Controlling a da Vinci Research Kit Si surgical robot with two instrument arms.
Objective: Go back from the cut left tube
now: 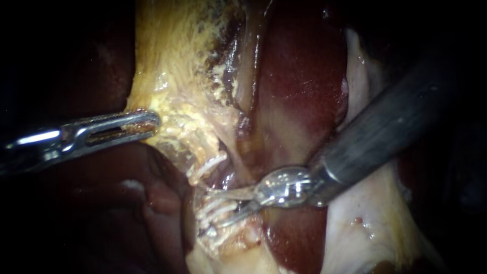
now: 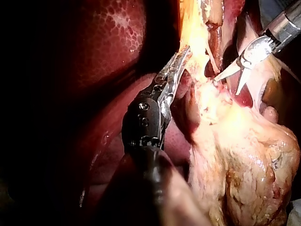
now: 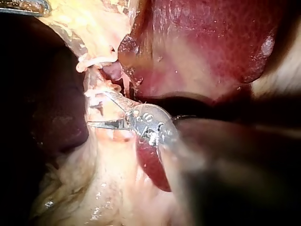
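Showing the left tube point(image 1: 199, 173) near the centre of the endoscope view, between an upper clip point(image 1: 212, 162) and lower clips point(image 1: 210, 213); its cut ends are hard to make out among the pale strands. The right instrument point(image 1: 215, 207), entering from the upper right, has its two blades parted with a clear gap and grasps nothing. The blade tips lie just beside the lower clips, and whether they touch the tube cannot be told. Its dark shaft hides the tissue behind it. The left instrument point(image 1: 149, 122), entering from the left, has its jaws clenched on the edge of a pale yellow tissue fold point(image 1: 172, 61), well apart from the tube. Left wrist view: liver point(image 2: 117, 28) beside the left instrument, its far part lost in shadow. Right wrist view: the instrument's own shaft is blurred
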